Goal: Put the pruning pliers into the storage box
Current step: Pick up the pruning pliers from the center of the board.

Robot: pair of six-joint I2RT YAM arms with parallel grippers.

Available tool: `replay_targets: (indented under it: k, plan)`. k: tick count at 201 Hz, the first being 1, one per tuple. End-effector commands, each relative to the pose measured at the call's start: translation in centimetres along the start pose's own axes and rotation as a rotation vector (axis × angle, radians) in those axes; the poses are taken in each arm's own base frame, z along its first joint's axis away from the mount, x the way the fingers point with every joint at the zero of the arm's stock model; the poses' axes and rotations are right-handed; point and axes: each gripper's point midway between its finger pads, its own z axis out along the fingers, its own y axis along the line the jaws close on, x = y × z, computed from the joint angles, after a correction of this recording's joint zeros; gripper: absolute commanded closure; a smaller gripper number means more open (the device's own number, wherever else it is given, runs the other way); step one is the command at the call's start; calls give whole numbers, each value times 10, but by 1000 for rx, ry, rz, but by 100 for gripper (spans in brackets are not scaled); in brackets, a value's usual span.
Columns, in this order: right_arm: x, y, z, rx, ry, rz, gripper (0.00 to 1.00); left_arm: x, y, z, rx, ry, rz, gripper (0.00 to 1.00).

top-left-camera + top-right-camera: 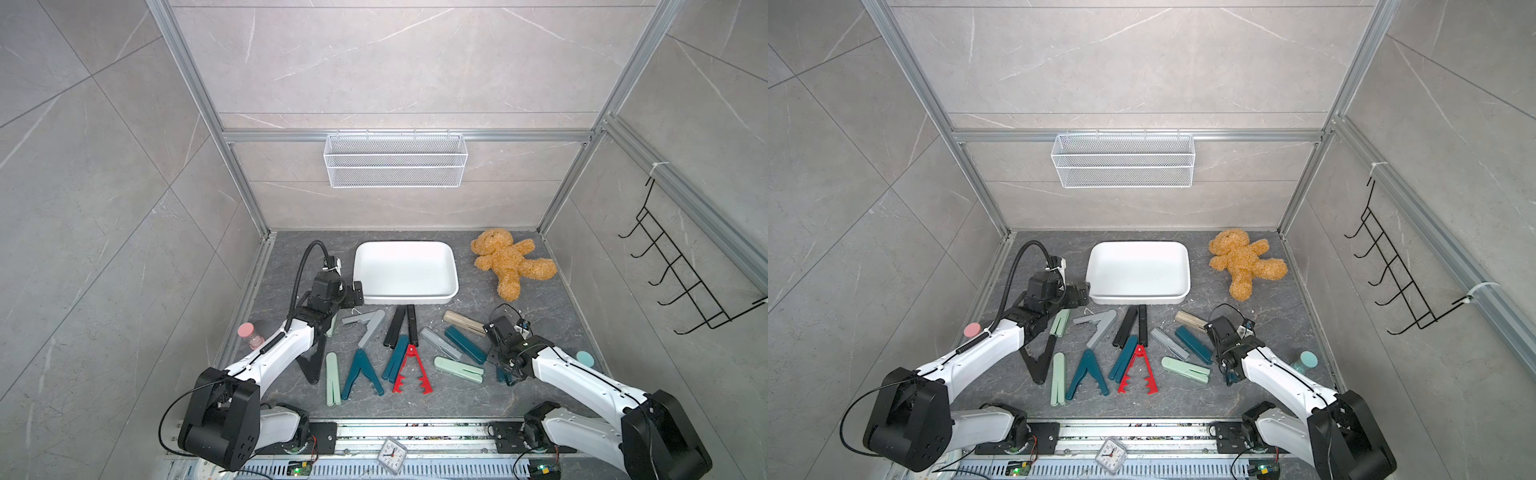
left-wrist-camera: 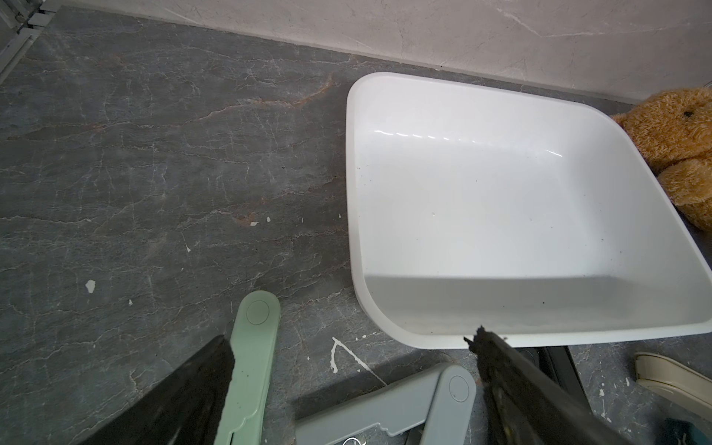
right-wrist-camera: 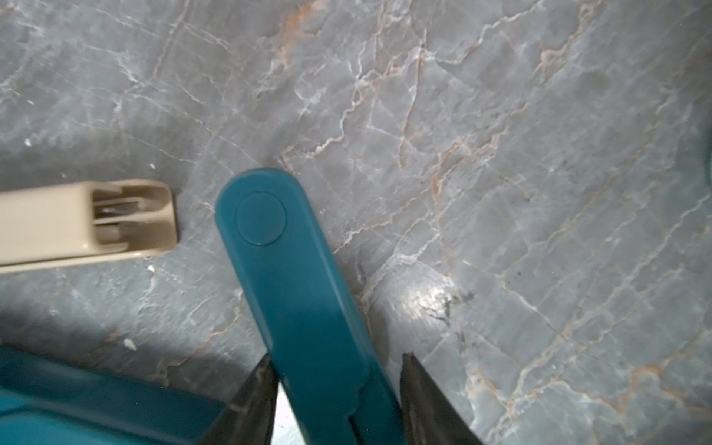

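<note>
The white storage box [image 1: 405, 297] [image 1: 1138, 298] [image 2: 350, 173] stands at the back middle with nothing in it. Several pruning pliers lie in front of it, among them a toothed red one [image 1: 411, 370], a black pair [image 1: 401, 326] and a beige one [image 1: 461, 322] [image 3: 57, 227]. My left gripper [image 1: 347, 307] [image 2: 352, 341] hangs open by the box's front left corner, over a mint plier [image 2: 250, 366] and a grey plier [image 2: 385, 404]. My right gripper [image 1: 508, 370] [image 3: 337, 357] straddles a dark teal plier [image 3: 293, 289]. One finger touches it and the other stands a little off.
A brown teddy bear [image 1: 511, 262] lies right of the box. A wire mesh basket [image 1: 395, 160] hangs on the back wall and a black hook rack [image 1: 681, 274] on the right wall. A pink-capped bottle [image 1: 249, 334] and a teal-capped one [image 1: 584, 358] stand by the arms.
</note>
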Motion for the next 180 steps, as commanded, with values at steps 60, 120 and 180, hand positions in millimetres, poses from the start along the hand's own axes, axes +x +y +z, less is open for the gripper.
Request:
replay_targets:
  k: [60, 120, 180]
  plan:
    - [15, -5, 6, -32, 27, 59, 38, -21, -14, 0, 55, -28, -33, 0]
    - [11, 4, 8, -70, 9, 67, 68, -11, 8, 12, -88, 60, -69, 0]
    - [7, -2, 3, -60, -21, 72, 65, -8, 8, 18, -85, 86, -90, 0]
